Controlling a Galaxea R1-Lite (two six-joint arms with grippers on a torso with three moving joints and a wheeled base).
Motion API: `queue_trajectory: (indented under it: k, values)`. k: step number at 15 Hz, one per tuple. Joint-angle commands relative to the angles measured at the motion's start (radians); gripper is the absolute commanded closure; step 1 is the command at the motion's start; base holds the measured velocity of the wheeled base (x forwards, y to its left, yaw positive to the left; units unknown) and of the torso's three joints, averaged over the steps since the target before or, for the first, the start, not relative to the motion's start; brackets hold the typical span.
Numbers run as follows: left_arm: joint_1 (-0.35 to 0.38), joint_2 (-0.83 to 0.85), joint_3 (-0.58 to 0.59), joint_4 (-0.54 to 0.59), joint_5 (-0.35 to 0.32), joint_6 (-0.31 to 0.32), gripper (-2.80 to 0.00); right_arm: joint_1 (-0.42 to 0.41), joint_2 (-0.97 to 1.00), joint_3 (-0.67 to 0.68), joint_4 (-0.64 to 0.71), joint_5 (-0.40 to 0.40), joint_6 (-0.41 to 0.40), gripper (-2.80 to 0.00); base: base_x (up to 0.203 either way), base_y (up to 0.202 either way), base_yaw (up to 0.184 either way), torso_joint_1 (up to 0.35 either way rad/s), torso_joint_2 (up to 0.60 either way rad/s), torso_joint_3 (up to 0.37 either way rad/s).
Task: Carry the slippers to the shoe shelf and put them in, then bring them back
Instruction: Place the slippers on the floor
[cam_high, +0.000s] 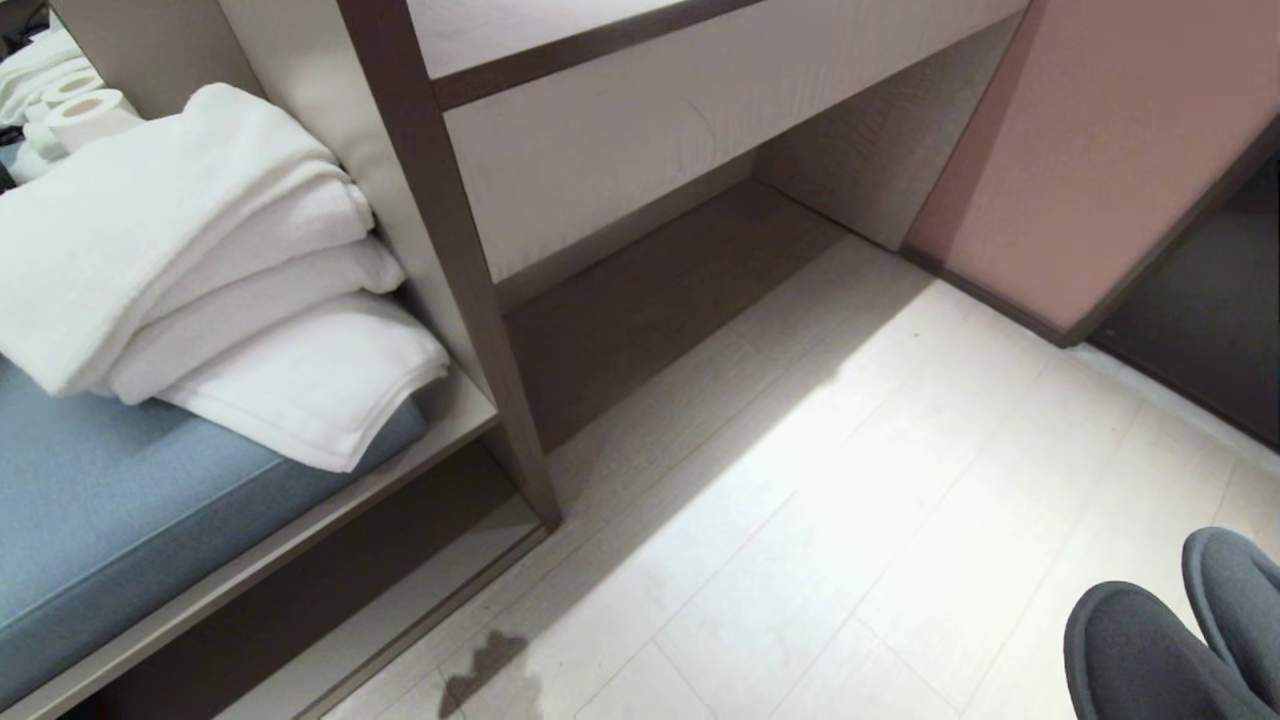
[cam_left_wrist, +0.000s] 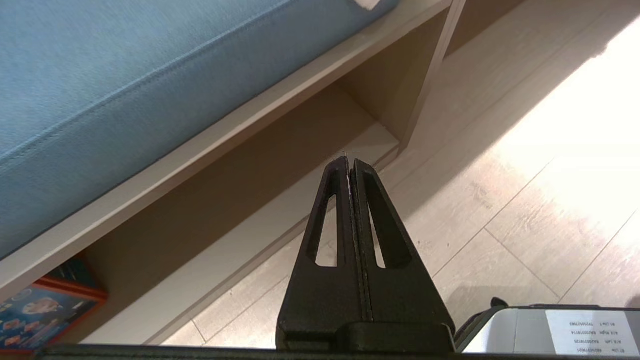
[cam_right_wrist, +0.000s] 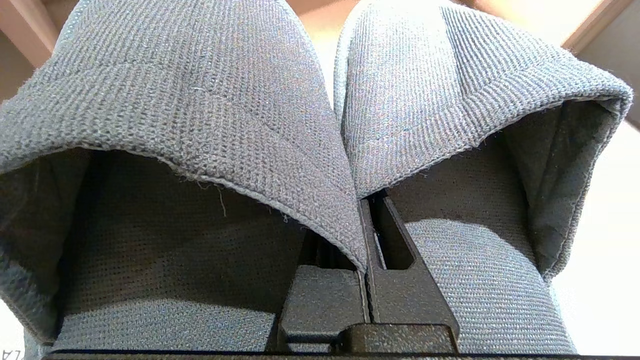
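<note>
We see two slippers (cam_right_wrist: 320, 125) side by side, their inner edges pinched together in our right pincer (cam_right_wrist: 367, 220), which is clamped on both; in the head view their two grey toes show at the lower right above the pale floor (cam_high: 850, 500). Our left pincer (cam_left_wrist: 350, 167) is closed on nothing. Three folded white towels (cam_high: 220, 270) lie stacked on one blue cushion (cam_high: 120, 500)

The slippers (cam_right_wrist: 210, 100) gripped around the black right gripper (cam_right_wrist: 367, 220) are dark grey ribbed knit; beyond the black left gripper (cam_left_wrist: 351, 172) lie a plain blue cushion (cam_left_wrist: 125, 75), pale wood-grain floor (cam_left_wrist: 500, 210), the corner of a white towel and a taupe shelf frame (cam_high: 440, 250)
</note>
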Motion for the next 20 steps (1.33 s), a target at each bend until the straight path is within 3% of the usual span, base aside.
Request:
queue_trajectory:
  k: [1,20]
  values:
    - [0.001,0.004,0.000,-0.001,0.000,-0.001,0.00,0.002,0.002,0.000,0.001,0.001,-0.001,0.00,0.000,0.000,0.000,-0.002,0.00,-0.194]
    - [0.001,-0.002,0.000,-0.003,0.000,-0.002,0.00,0.002,0.002,0.000,0.002,0.001,-0.001,0.00,0.000,0.000,0.000,0.002,0.00,-0.198]
